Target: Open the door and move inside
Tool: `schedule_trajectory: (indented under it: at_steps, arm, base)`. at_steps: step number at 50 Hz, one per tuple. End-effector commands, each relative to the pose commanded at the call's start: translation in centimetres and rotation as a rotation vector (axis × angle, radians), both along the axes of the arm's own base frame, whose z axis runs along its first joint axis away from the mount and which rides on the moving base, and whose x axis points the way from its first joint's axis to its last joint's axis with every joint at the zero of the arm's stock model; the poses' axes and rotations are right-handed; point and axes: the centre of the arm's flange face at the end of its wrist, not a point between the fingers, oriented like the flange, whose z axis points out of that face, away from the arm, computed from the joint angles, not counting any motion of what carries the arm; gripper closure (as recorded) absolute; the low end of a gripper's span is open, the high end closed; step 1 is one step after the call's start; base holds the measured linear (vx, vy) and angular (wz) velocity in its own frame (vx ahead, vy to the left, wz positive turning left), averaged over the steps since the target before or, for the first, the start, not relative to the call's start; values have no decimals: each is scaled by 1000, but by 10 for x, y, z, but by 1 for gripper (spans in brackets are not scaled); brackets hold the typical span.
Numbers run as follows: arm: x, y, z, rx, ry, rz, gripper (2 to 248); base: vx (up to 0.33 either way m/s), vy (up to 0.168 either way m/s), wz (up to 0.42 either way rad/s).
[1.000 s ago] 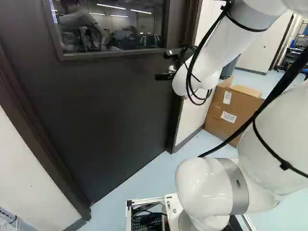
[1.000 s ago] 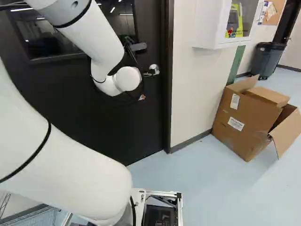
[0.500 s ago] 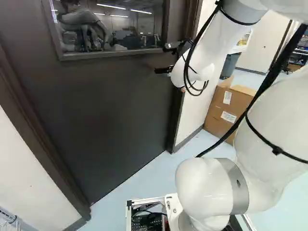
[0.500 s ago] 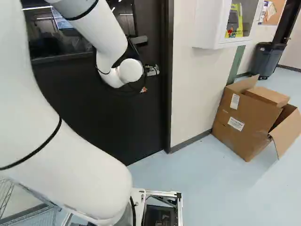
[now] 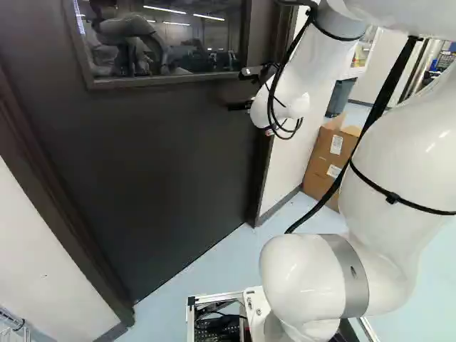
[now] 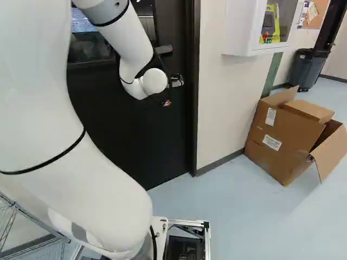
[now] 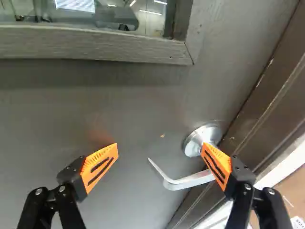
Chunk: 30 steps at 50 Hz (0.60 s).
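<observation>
In the wrist view, the gripper (image 7: pixel 159 149) is seen released, with its orange pads (image 7: pixel 99 167) spread wide and nothing grasped. The door handle (image 7: pixel 188 181) is found ahead: its bent end lies in the gap, while the part nearer its round mount is crossed by one finger. Whether that finger touches the metal cannot be told. The window (image 7: pixel 95 43) is seen beyond the other finger.

In the left base view, the arm (image 5: pixel 313 71) has been shifted a little towards the window side over the last second, and its wrist has been raised slightly. The base has not been moved, as the door (image 5: pixel 164 171) and floor keep their places. The door is seen shut, so the way in is still blocked.

In the right base view, the wrist has been brought up and across, closer to the handle, which is now partly hidden beside the door frame (image 6: pixel 192 108). The cardboard box (image 6: pixel 282 138) is left undisturbed by the wall. The reach seems to be nearly finished; the handle should next be centred, then gripped or pressed down. If the closing is done off-centre, the handle may be knocked or missed.
</observation>
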Motion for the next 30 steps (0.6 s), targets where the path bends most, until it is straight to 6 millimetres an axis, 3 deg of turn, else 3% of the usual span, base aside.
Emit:
schedule_trajectory:
  at_steps: [30]
  arm:
    - [4, -1, -33, 9, 68, 0, 3]
  base:
    - [0, 0, 0]
